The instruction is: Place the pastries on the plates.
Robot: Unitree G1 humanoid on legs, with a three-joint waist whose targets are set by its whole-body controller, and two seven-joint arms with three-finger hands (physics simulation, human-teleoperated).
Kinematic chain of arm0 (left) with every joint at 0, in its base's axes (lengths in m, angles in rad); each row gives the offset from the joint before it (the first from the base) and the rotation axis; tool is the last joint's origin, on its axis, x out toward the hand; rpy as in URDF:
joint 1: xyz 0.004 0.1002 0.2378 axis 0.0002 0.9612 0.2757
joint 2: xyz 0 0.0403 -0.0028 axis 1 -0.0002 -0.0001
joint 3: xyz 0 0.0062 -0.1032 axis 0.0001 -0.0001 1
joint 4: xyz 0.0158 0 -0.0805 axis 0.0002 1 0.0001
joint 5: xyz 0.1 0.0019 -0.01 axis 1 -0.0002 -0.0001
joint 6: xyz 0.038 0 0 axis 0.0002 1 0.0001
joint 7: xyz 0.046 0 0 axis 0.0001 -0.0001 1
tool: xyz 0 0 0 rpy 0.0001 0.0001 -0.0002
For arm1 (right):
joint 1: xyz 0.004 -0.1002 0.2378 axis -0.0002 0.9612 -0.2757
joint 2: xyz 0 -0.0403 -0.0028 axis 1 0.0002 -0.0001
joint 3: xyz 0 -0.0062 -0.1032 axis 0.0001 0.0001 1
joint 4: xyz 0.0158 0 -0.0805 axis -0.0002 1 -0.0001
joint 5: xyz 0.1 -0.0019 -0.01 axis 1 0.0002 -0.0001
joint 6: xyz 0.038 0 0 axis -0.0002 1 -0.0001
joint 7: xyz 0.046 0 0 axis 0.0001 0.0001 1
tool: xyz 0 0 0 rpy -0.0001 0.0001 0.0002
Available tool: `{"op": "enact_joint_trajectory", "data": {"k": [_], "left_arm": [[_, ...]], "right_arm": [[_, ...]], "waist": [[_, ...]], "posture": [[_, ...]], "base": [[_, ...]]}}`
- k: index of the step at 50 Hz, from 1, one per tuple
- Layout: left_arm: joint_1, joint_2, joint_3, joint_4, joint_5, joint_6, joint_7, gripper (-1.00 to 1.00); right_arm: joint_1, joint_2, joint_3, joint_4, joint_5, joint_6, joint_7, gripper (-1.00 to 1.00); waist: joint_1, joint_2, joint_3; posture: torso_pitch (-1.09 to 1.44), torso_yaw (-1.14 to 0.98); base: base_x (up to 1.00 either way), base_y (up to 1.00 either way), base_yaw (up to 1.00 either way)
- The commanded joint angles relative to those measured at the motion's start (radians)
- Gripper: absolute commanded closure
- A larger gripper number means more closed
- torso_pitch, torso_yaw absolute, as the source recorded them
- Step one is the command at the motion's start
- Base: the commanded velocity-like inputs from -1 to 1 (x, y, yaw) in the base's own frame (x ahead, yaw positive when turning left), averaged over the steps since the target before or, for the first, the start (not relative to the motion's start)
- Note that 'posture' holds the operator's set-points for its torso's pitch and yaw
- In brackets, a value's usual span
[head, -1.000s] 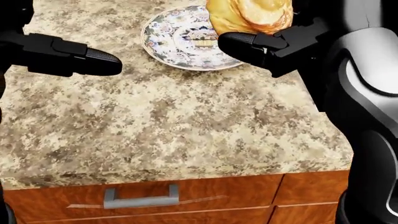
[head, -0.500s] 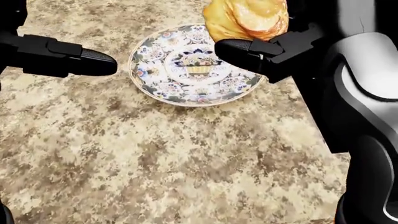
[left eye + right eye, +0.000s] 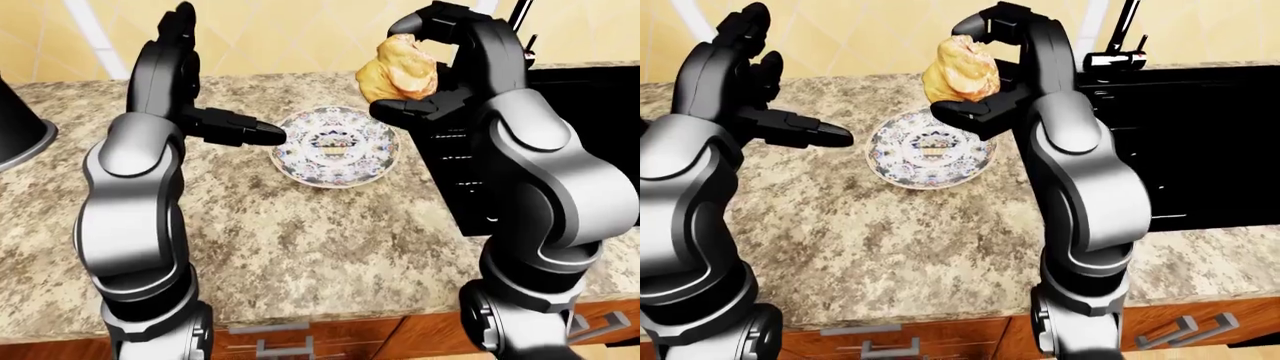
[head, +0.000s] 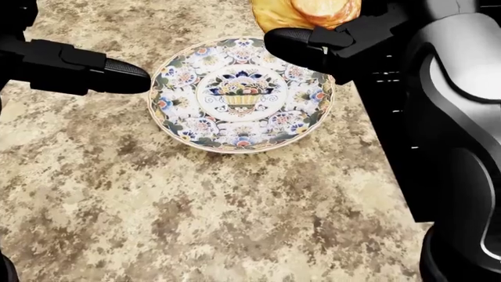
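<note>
My right hand (image 3: 962, 73) is shut on a golden pastry (image 3: 398, 67) and holds it in the air above the upper right rim of a patterned plate (image 4: 241, 94). The plate lies empty on the granite counter (image 4: 157, 211). In the head view only the pastry's lower part shows at the top edge. My left hand (image 3: 235, 129) is open and empty, with one finger (image 4: 117, 76) stretched toward the plate's left rim, a little short of it.
A black sink (image 3: 1200, 135) with a faucet (image 3: 1120, 45) is set into the counter right of the plate. A dark rounded object (image 3: 15, 127) stands at the far left. Wooden drawers with metal handles (image 3: 1185, 330) run below the counter's edge.
The head camera has moved closer: the plate slid down and grew in the view, and the drawer front dropped out. The pastry now sits higher, partly cut off at the top.
</note>
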Motion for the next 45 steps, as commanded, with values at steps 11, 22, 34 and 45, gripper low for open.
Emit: {"op": "enact_joint_trajectory", "data": {"k": [11,22,34,45], "left_arm": [[-0.012,0.003,0.002,-0.023,0.007,-0.034,0.007,-1.0],[-0.009,0.002,0.002,-0.025,0.008,-0.032,0.006,-1.0],[-0.007,0.006,0.008,-0.027,0.003,-0.03,0.004,-1.0],[-0.006,0.005,0.004,-0.023,0.004,-0.033,0.008,-1.0]], "right_arm": [[-0.144,0.002,0.022,0.119,-0.108,-0.057,0.056,1.0],[-0.319,0.005,0.03,0.437,-0.162,-0.165,0.08,1.0],[-0.43,-0.011,0.097,0.782,-0.368,-0.307,0.254,1.0],[-0.381,0.022,0.099,0.736,-0.569,-0.273,0.452,1.0]], "waist": [[-0.007,0.006,-0.028],[-0.01,0.012,-0.027],[-0.014,0.015,-0.026],[-0.012,0.018,-0.026]], "posture": [[0.0,0.0],[0.0,0.0],[0.0,0.0],[0.0,0.0]], "base": [[0.0,0.0,0.0],[0.0,0.0,0.0],[0.0,0.0,0.0],[0.0,0.0,0.0]]}}
